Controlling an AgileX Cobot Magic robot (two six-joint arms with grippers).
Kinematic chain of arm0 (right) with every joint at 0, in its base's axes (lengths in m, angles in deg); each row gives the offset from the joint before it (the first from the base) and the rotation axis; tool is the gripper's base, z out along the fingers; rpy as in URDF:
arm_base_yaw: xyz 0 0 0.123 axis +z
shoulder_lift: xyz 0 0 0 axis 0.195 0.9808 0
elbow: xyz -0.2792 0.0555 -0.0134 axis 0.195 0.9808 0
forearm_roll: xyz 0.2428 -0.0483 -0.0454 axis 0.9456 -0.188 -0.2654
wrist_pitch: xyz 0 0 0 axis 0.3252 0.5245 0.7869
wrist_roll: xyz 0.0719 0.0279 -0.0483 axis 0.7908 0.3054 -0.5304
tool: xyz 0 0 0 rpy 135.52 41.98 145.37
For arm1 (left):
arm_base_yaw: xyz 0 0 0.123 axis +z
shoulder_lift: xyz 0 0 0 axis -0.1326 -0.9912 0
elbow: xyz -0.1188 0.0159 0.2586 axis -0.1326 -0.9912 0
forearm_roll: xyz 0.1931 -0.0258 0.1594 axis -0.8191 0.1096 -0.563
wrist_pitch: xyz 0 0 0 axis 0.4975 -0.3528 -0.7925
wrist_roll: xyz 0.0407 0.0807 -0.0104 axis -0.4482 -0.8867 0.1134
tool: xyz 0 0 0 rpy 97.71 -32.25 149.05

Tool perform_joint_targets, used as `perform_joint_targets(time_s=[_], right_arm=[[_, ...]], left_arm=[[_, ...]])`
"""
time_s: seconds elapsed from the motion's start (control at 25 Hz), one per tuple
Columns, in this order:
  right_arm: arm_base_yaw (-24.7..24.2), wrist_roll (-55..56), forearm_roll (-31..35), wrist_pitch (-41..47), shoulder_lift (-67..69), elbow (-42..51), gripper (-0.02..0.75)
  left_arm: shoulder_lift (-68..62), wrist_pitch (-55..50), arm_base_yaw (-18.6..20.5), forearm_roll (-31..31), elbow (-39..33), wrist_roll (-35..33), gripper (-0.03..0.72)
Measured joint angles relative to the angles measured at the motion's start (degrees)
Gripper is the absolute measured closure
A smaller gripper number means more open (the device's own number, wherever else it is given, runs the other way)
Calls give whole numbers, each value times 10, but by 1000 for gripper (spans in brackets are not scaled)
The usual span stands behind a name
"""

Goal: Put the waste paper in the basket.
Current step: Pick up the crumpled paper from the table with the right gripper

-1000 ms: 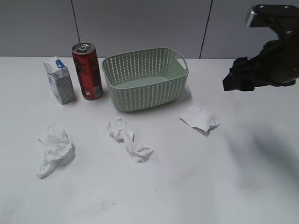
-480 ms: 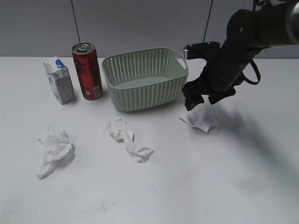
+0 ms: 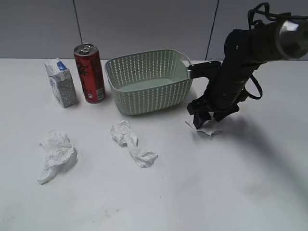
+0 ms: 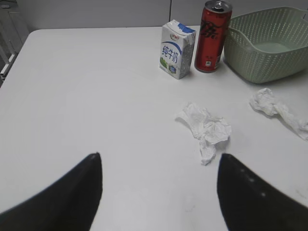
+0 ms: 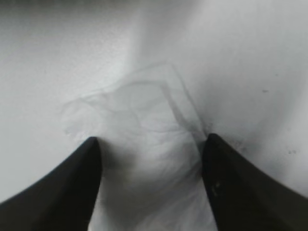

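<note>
Three white paper wads lie on the white table. The left wad (image 3: 56, 154) also shows in the left wrist view (image 4: 207, 129). The long twisted wad (image 3: 132, 144) lies in the middle, in the left wrist view (image 4: 279, 109) at the right. The right wad (image 3: 208, 129) lies under my right gripper (image 3: 206, 117), which is open with a finger on each side of it (image 5: 144, 144). The pale green basket (image 3: 149, 81) stands behind, empty. My left gripper (image 4: 159, 161) is open and empty above bare table; it is out of the exterior view.
A red can (image 3: 90, 73) and a white-and-blue carton (image 3: 61, 83) stand left of the basket; both show in the left wrist view, can (image 4: 213, 30) and carton (image 4: 177, 49). The right arm (image 3: 243, 57) reaches down beside the basket's right handle.
My right arm swung in from the far right and came down onto the right wad, its open fingers now around it. Nothing else moved.
</note>
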Motion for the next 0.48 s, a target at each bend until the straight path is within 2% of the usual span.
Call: perform_joint_targets(time_s=[0.12, 0.2, 0.24, 0.32, 0.48], right_arm=[[0, 0, 0, 7, 0, 0, 448], [0, 0, 1, 11, 1, 0, 623], [0, 0, 4, 13, 1, 0, 674], [0, 0, 13, 17, 1, 0, 736], [0, -9, 30, 34, -17, 1, 746]], left_arm=[[0, 0, 0, 0, 0, 0, 126], [0, 0, 0, 0, 0, 0, 126], [0, 0, 0, 0, 0, 0, 126], [0, 0, 0, 0, 0, 0, 126], [0, 0, 0, 0, 0, 0, 127]])
